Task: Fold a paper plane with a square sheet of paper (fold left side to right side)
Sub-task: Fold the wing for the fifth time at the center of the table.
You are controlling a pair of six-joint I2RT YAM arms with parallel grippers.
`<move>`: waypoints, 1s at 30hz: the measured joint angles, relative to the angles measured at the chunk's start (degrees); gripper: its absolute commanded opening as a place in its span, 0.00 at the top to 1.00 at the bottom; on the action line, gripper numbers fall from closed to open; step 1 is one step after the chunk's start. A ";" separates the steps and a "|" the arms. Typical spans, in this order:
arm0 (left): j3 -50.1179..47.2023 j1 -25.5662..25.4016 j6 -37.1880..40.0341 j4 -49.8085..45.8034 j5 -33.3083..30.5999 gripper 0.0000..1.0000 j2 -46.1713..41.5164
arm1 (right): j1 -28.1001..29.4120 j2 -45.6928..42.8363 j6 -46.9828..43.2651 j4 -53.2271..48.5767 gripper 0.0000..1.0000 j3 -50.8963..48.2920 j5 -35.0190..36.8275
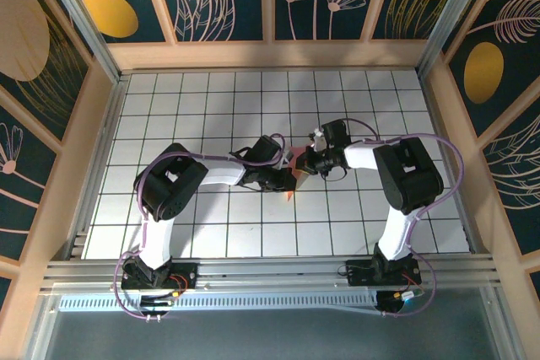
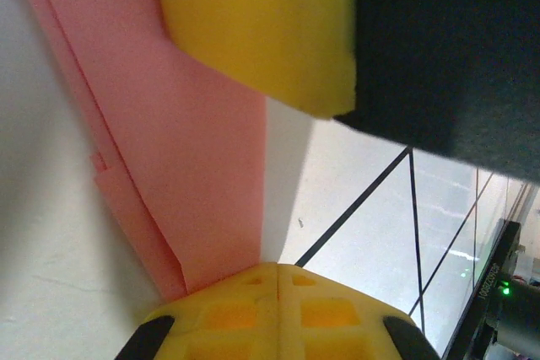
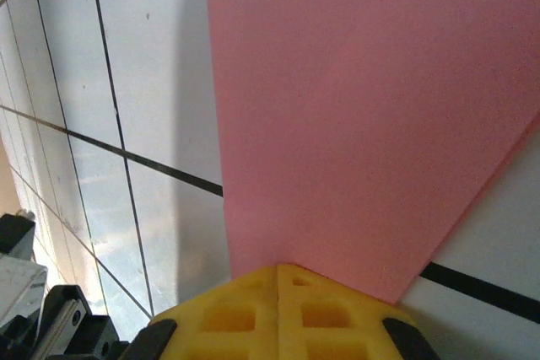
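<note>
The salmon-pink sheet of paper (image 1: pixel 292 187) lies on the white grid table (image 1: pixel 211 107) at the middle, mostly covered by both wrists. The left wrist view shows the paper (image 2: pixel 202 166) folded, with overlapping layers and diagonal edges. In the right wrist view it (image 3: pixel 363 124) is one flat pink face with a slanted right edge. Whether it has the shape of a paper plane I cannot tell. My left gripper (image 1: pixel 287 176) (image 2: pixel 278 269) is shut, tips resting on the paper. My right gripper (image 1: pixel 305 162) (image 3: pixel 278 269) is shut too, tips on the paper's near edge, and its yellow finger (image 2: pixel 261 23) hangs close above the left one.
Wooden walls (image 1: pixel 270 55) with painted panels ring the table at the back and sides. Bare white tiles (image 1: pixel 169 124) with black grid lines spread around the two grippers. Both arm bases sit on the metal rail (image 1: pixel 270 271) at the near edge.
</note>
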 measured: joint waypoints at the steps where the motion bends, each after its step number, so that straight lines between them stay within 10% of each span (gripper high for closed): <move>1: -0.09 0.00 0.00 0.13 -0.07 1.00 0.00 | -0.11 -0.20 -0.11 -0.50 1.00 0.35 0.28; 30: 8.83 0.68 0.79 -1.62 -0.39 1.00 3.89 | -3.21 3.78 -2.93 -0.74 1.00 4.83 0.76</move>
